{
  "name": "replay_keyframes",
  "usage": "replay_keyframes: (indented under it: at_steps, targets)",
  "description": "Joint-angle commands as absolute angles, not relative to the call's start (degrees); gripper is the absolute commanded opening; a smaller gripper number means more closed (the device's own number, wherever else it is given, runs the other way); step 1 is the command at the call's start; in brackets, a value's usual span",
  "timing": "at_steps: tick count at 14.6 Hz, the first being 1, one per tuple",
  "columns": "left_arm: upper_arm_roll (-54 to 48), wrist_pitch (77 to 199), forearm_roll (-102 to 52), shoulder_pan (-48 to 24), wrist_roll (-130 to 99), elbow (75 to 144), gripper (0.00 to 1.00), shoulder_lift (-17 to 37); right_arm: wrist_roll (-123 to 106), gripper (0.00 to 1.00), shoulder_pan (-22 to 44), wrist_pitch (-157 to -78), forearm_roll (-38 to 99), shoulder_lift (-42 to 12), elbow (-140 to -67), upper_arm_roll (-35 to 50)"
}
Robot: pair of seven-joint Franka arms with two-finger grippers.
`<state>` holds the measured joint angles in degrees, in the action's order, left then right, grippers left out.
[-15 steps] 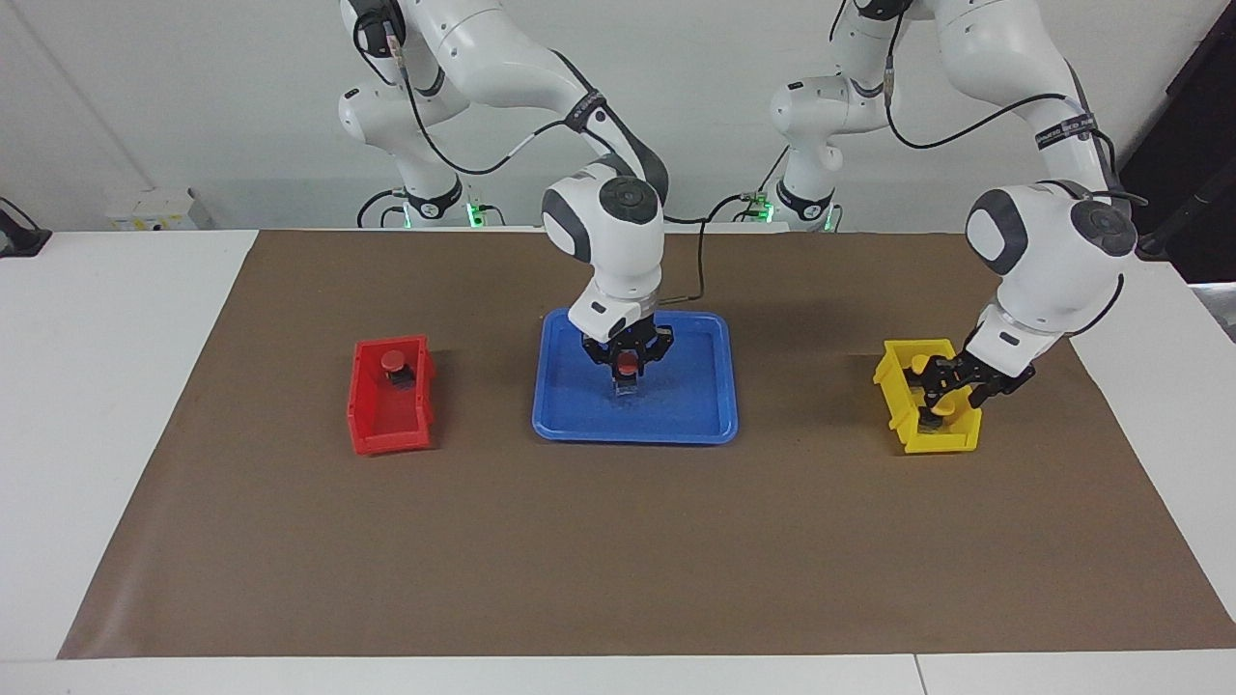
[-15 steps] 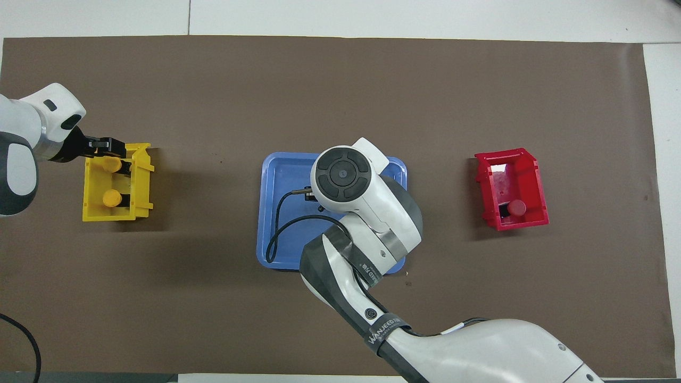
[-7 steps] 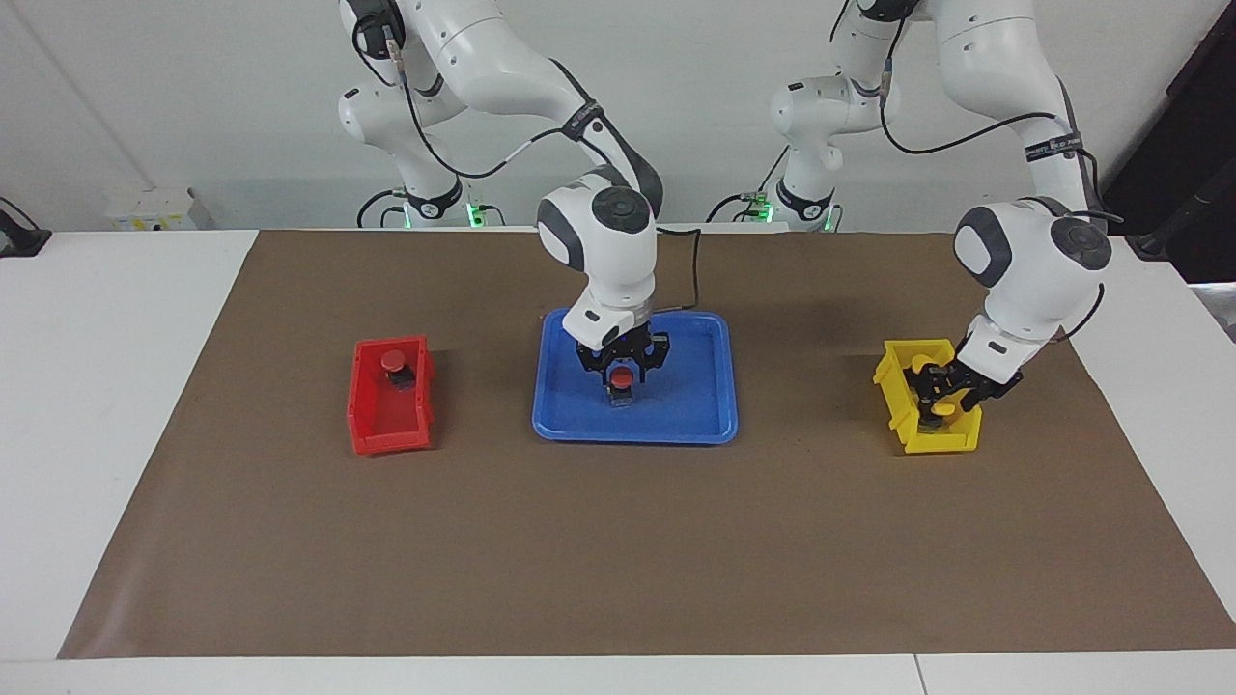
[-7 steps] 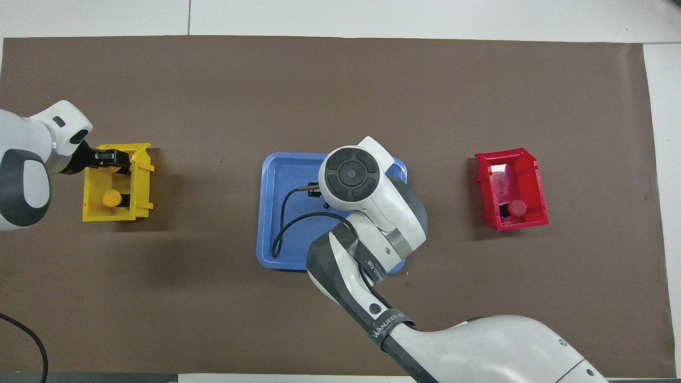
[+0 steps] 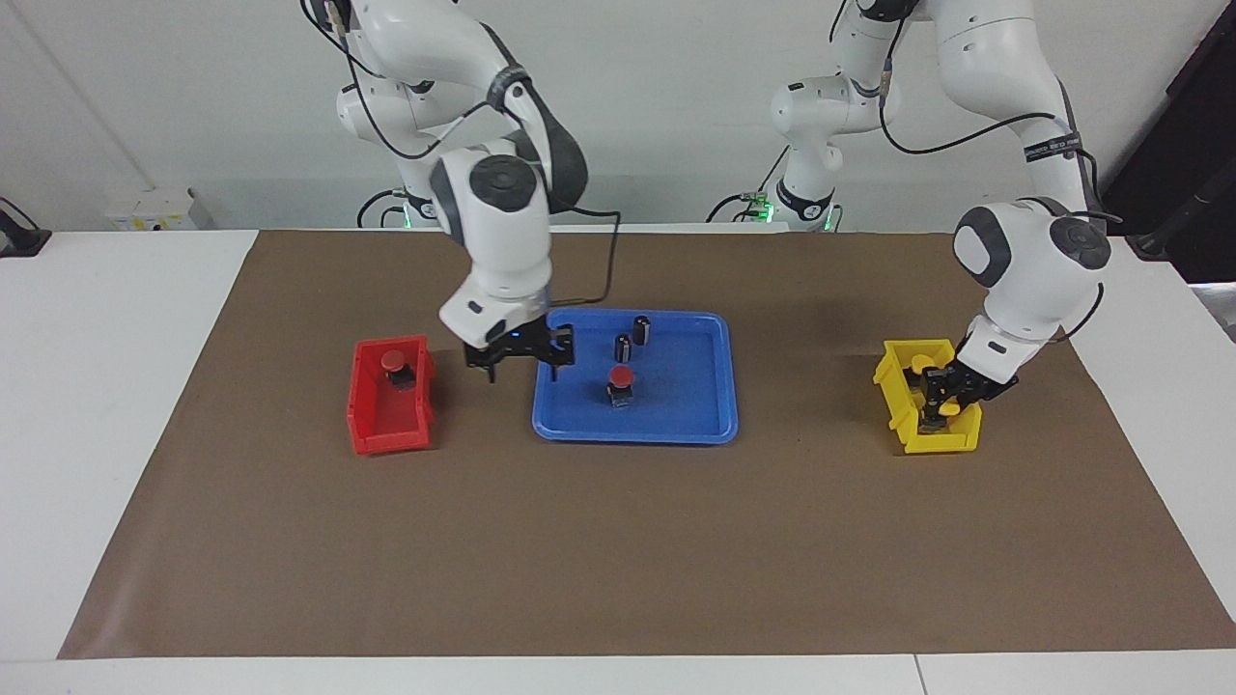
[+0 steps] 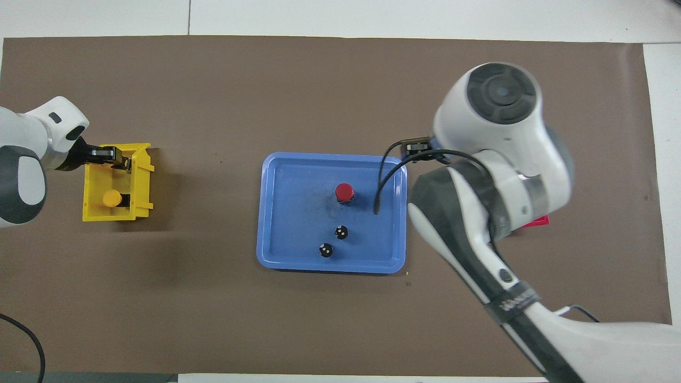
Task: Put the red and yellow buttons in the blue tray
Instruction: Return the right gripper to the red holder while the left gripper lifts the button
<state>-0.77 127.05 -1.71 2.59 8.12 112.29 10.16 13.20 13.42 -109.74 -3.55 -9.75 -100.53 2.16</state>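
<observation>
One red button stands in the blue tray; three remain. My empty right gripper, fingers apart, hangs beside the tray; my left gripper clamps a yellow button in the yellow bin.

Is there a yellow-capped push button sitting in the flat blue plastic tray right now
No, the flat blue plastic tray holds only one red-capped push button and two small dark cylinders.
</observation>
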Motion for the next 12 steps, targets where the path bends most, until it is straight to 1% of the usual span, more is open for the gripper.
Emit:
replay_keyframes:
  at_steps: [1,2,3,6,8,9,10,12]
  targets:
    - [-1.1,113.7,3.0,1.9,7.7,101.6,0.02,8.2,0.4,0.91,5.4,-112.1,-0.5,-2.6,-111.4,3.1]
    - [-1.2,110.2,3.4,0.1,5.2,99.1,0.02,7.7,-2.2,0.91,3.3,-112.5,0.2,-1.7,-113.0,3.1]
    - [-1.3,108.6,3.4,-2.6,0.9,98.7,0.02,6.7,-3.0,0.89,2.3,-113.2,0.3,-1.5,-114.1,3.1]
    - [-1.4,109.3,3.4,-14.1,-17.0,100.4,0.02,5.4,-3.2,0.78,1.8,-119.0,0.3,0.1,-119.3,3.0]
    - [-1.4,110.6,3.4,-22.2,-26.5,101.0,0.02,6.2,-3.6,0.74,0.9,-123.7,0.3,1.6,-124.1,3.0]
    - [-1.4,112.1,3.4,-25.1,-30.1,101.9,0.02,7.0,-3.7,0.73,0.5,-125.8,0.3,2.4,-126.3,3.0]
    - [-1.4,114.3,3.4,-27.5,-33.3,103.0,0.02,7.8,-4.0,0.72,-0.2,-127.9,0.3,2.8,-128.2,3.0]
    - [-1.4,119.8,3.4,-30.9,-38.0,105.5,0.02,9.9,-4.6,0.70,-1.0,-129.4,0.3,2.6,-129.5,3.0]
